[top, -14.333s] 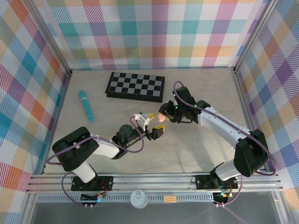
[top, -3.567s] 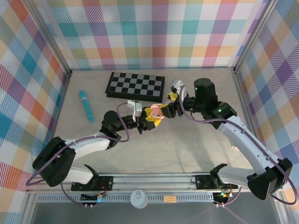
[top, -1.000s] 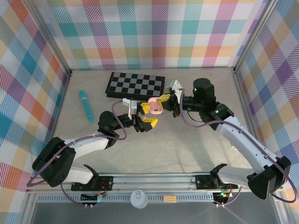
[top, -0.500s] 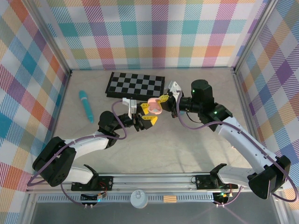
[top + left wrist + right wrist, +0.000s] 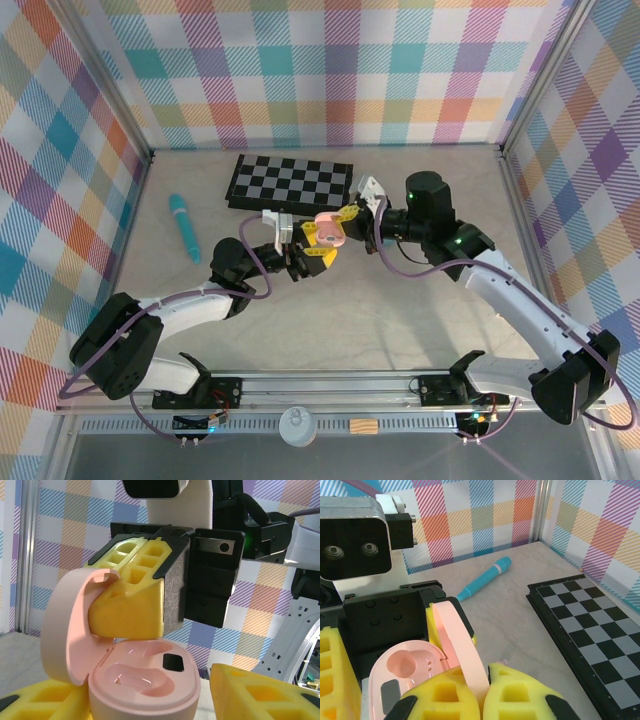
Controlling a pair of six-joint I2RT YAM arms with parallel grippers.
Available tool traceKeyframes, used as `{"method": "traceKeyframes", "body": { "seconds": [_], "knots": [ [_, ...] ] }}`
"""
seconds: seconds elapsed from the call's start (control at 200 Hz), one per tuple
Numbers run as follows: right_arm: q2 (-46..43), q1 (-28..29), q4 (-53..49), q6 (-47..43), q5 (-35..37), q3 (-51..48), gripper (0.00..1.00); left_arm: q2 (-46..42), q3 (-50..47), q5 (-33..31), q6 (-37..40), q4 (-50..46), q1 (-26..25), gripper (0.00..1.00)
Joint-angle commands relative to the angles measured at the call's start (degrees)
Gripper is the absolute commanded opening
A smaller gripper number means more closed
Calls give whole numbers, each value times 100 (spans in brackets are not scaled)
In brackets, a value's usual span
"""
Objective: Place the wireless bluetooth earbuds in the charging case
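A pale pink charging case hangs open above the table between both arms. My right gripper is shut on its raised lid, pinched between the yellow pads. The case base sits between my left gripper's yellow pads, and a thin gap shows beside the right-hand pad. Both wells in the base look empty. A tiny pale pink bit lies on the table beyond my right pad. It is too small to tell whether it is one of the earbuds.
A black-and-white chessboard lies at the back, just behind the case. A long teal stick rests at the left. Plaid walls and metal posts close in the table on three sides.
My left gripper's jaws have narrowed around the case base. My right gripper has brought the case slightly left and up, toward the left gripper.
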Motion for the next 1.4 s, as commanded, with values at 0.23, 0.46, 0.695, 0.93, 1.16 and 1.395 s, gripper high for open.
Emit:
{"method": "traceKeyframes", "body": {
  "seconds": [0.23, 0.46, 0.695, 0.93, 1.16, 1.395],
  "knots": [
    [8, 54, 69, -109, -68, 66, 0, 38, 82, 87, 5, 310, 44, 39],
    [-78, 57, 119, -1, 24, 25, 12, 17, 47, 66, 55, 319, 48, 34],
    [-369, 57, 269, 215, 49, -30, 51, -17, -50, 8, 193, 319, 74, 34],
    [-1103, -32, 827, 807, 245, -547, 71, -117, -179, -3, 194, 345, 236, 34],
    [-1380, -980, 1348, 2711, 1303, -1304, 69, -370, -353, 1, 177, 334, 454, 33],
    [79, -1101, 1163, 4595, 1746, -1306, 66, -772, -585, -138, 169, 182, 540, 33]
  ]
}}
